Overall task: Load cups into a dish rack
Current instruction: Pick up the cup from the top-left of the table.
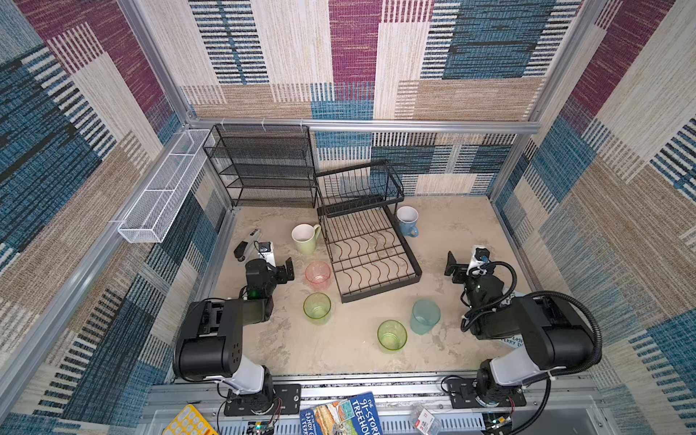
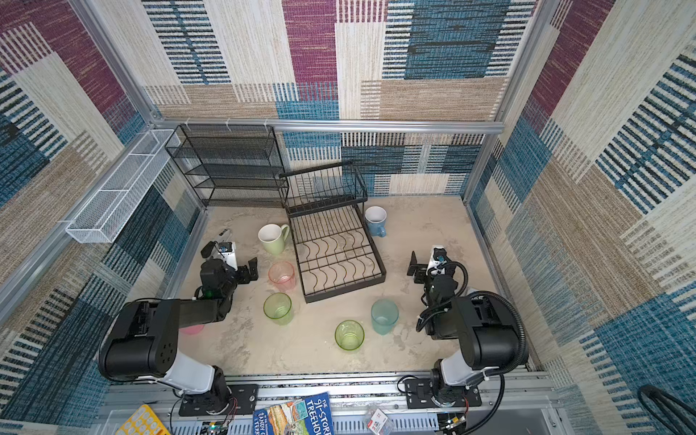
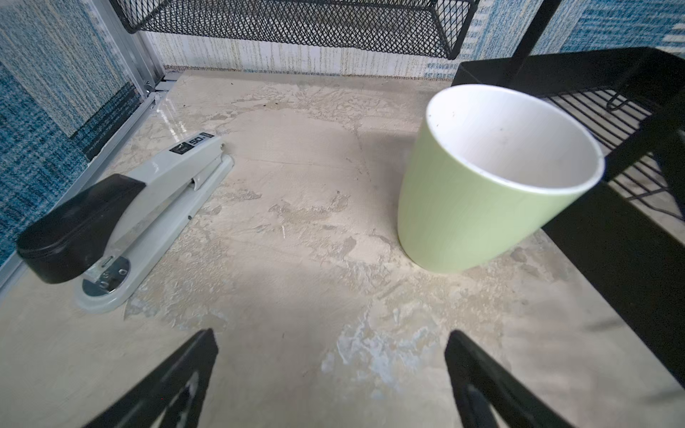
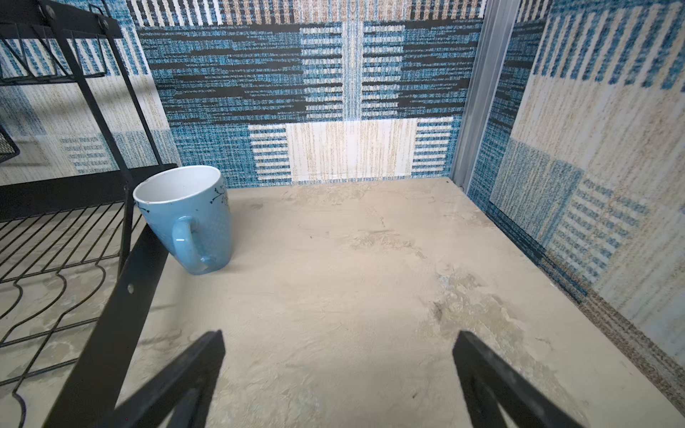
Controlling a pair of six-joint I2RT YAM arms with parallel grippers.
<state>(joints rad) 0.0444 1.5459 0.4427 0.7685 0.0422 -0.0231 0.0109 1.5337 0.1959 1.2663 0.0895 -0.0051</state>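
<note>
Nothing is loaded yet. The dish rack [image 1: 380, 292] stands at the far middle of the desk [image 1: 350, 361] with both tiers bare, and every cup in view stands upright on the desk around it. The green mug [image 1: 306, 238] is just left of the rack and the blue mug [image 1: 408, 221] is close against its right rim. The pink tumbler [image 1: 318, 275] and a green tumbler [image 1: 317, 308] stand off its near left corner. The second green tumbler [image 1: 391, 335] and the teal tumbler [image 1: 425, 316] stand nearer, to the right. A pink cup [image 2: 193, 329] shows half hidden under the left arm.

The left fingers [image 1: 288, 269] are spread wide and hold nothing, just left of the pink tumbler and facing the green mug, with a stapler [image 3: 122, 222] off to the left. The right fingers [image 1: 452, 265], equally wide and empty, face the blue mug.

The step in hand looks like the first pick. Each arm probably needs to advance until a mug wall sits between its fingers, close, then lift clear of the rack's rim.
</note>
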